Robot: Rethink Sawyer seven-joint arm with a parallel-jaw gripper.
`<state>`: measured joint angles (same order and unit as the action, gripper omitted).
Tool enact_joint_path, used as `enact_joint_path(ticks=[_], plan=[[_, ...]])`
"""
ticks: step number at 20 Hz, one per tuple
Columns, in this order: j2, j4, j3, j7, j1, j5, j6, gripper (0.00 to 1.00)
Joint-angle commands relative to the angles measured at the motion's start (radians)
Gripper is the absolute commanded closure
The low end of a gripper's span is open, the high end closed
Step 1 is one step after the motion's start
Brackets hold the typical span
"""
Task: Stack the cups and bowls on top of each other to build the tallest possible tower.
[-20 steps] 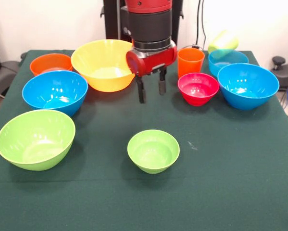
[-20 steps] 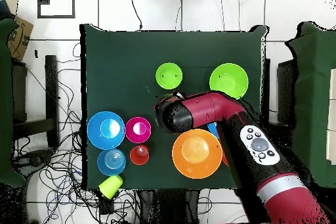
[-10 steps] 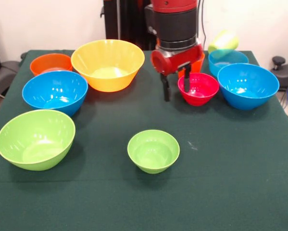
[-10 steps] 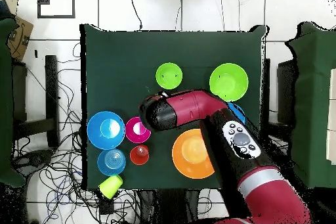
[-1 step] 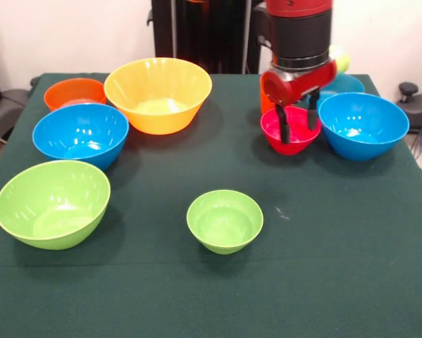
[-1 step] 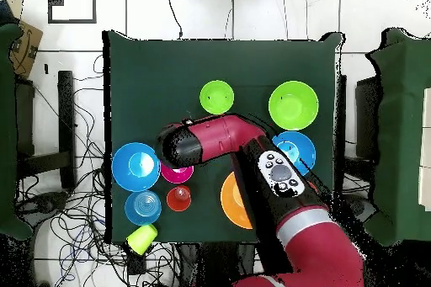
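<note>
Front and overhead views of a green-covered table (image 5: 323, 282) set with loose bowls and cups; no tower stands yet. The landmark is the small red-pink bowl (image 5: 290, 131), which sits upright on the cloth.

The gripper (image 5: 299, 125) hangs above the table just in front of this bowl, its two dark fingers (image 5: 284, 127) spread apart and empty. One finger overlaps the bowl's left side in the front view, the other its right rim; both are well above the bowl's height. In the overhead view the red arm (image 6: 220, 138) covers most of the bowl, leaving only a pink crescent.

Just right of the red-pink bowl, in the front view, stands a large blue bowl (image 5: 358, 125). Behind the red-pink bowl, the orange cup (image 5: 265, 98) shows only as a sliver beside the arm. Further back and to the right lie a smaller blue bowl (image 5: 341, 84) and the yellow-green cup (image 5: 339, 58), both largely hidden in the front view.

Well to the left of the red-pink bowl stands the largest yellow bowl (image 5: 158, 94), with the orange bowl (image 5: 74, 92) beyond it and another blue bowl (image 5: 80, 134) in front of that. The large lime green bowl (image 5: 52, 203) lies nearest the camera at far left. The small green bowl (image 5: 225, 220) sits in front of the red-pink bowl, well apart from it.
</note>
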<state>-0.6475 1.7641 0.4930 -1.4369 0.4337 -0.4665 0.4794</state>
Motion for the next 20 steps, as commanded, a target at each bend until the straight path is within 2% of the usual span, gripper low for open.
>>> enact_joint_path(ticks=[1,13,20], plan=[[0.001,-0.009,-0.066,-0.163,-0.032,0.035,0.044,0.0],[0.005,-0.006,-0.079,-0.174,-0.068,0.072,0.07,0.0],[0.034,0.024,-0.052,-0.172,-0.068,0.125,0.077,0.0]])
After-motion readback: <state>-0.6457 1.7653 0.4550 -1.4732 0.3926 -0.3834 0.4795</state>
